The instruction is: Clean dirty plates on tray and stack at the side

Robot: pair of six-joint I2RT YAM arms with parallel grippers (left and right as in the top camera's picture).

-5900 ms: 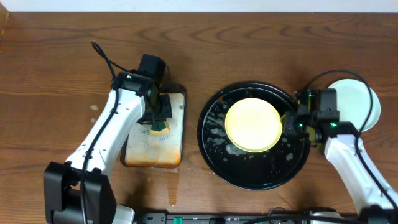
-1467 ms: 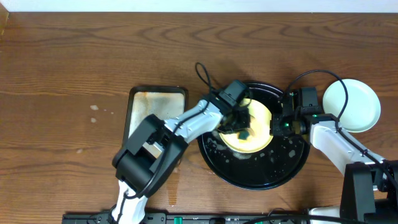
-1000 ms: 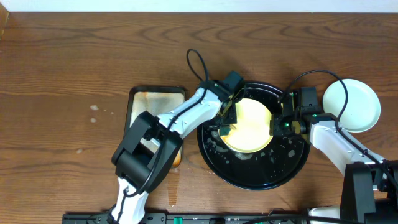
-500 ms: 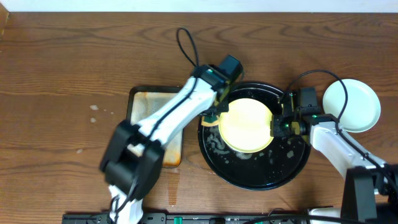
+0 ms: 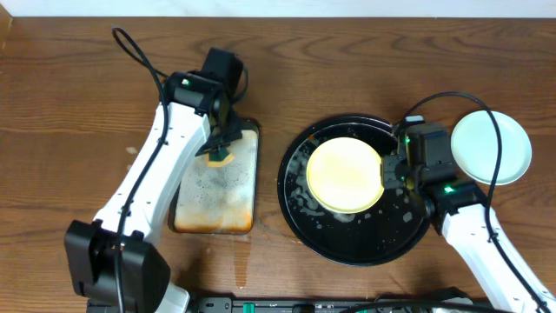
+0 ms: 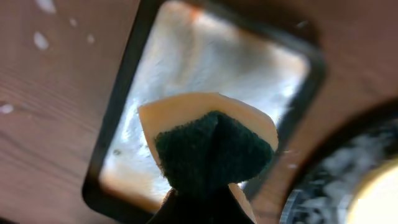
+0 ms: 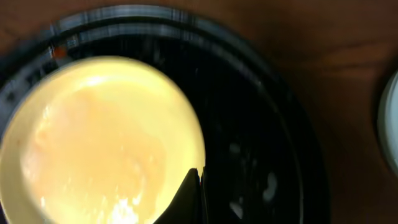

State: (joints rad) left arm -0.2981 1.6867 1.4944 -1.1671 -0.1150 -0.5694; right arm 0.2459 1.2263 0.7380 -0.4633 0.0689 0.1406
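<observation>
A pale yellow plate (image 5: 345, 174) lies in the black tray (image 5: 356, 239), which is wet and flecked with suds. My right gripper (image 5: 388, 171) is shut, empty, above the plate's right rim; in the right wrist view the closed fingers (image 7: 198, 186) hover over the rim of the plate (image 7: 106, 137) in the tray (image 7: 267, 118). My left gripper (image 5: 220, 149) is shut on a green-and-yellow sponge (image 6: 211, 149) and holds it over the rust-stained metal pan (image 5: 215, 204). A mint-blue plate (image 5: 491, 148) lies on the wooden table to the right of the tray.
The pan (image 6: 118, 149) stands left of the tray, and the tray's edge (image 6: 323, 180) shows at the lower right of the left wrist view. A small puddle (image 5: 243, 252) lies by the pan's front. Cables loop above both arms.
My left arm has lifted the sponge off the yellow plate and swung left, back over the metal pan. My right gripper has come up off the plate's rim.
</observation>
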